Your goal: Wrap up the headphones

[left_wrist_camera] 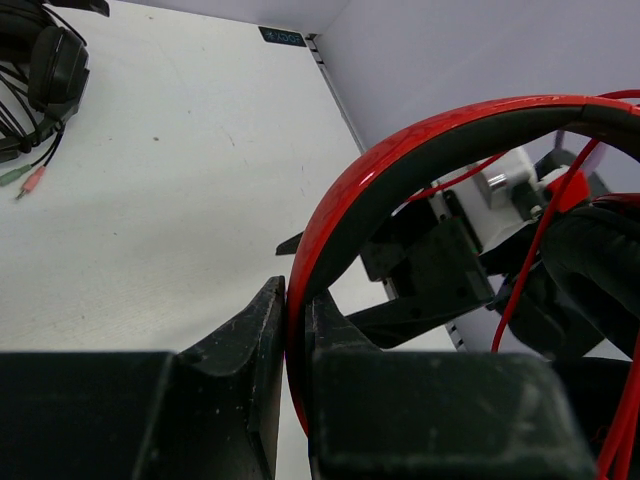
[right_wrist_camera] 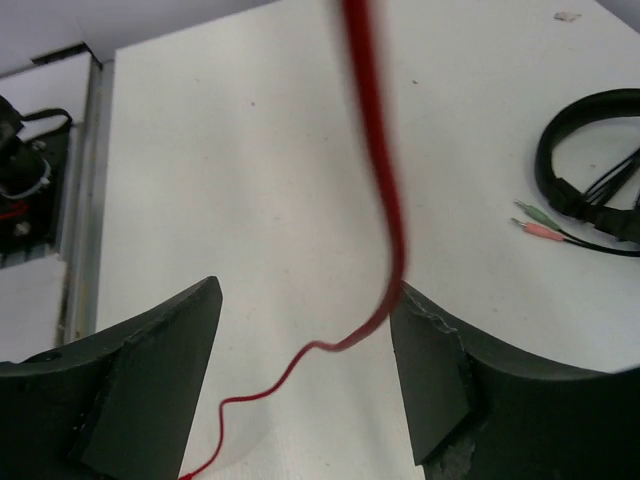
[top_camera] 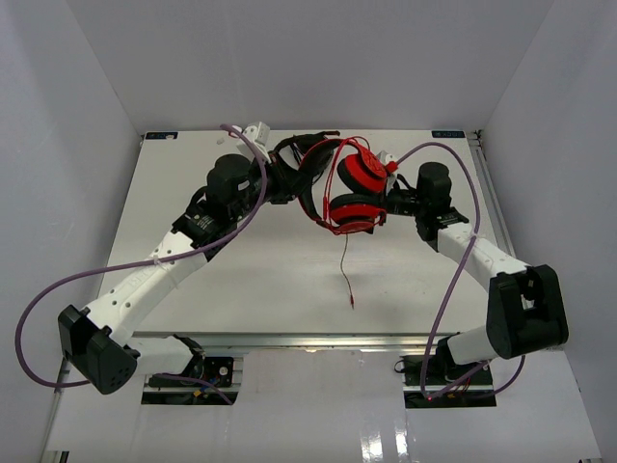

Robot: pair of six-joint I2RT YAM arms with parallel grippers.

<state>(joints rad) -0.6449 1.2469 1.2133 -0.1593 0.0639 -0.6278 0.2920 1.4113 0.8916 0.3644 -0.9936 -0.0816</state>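
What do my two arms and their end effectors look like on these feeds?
Both the left arm and right arm have white links with bulky black joint housings. A purple cable loops loosely off each. The end effector fingers are matt black, wedge-shaped, with scuffed edges.

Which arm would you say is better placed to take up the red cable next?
Right. The right hand stands open with the cable between its fingers; the left hand is clamped on the headband.

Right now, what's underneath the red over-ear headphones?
White table, with a black headset lying on it and the thin red cable hanging from the red over-ear headphones down onto it. The patch directly below the ear cups is covered by them from above, so I can't tell.
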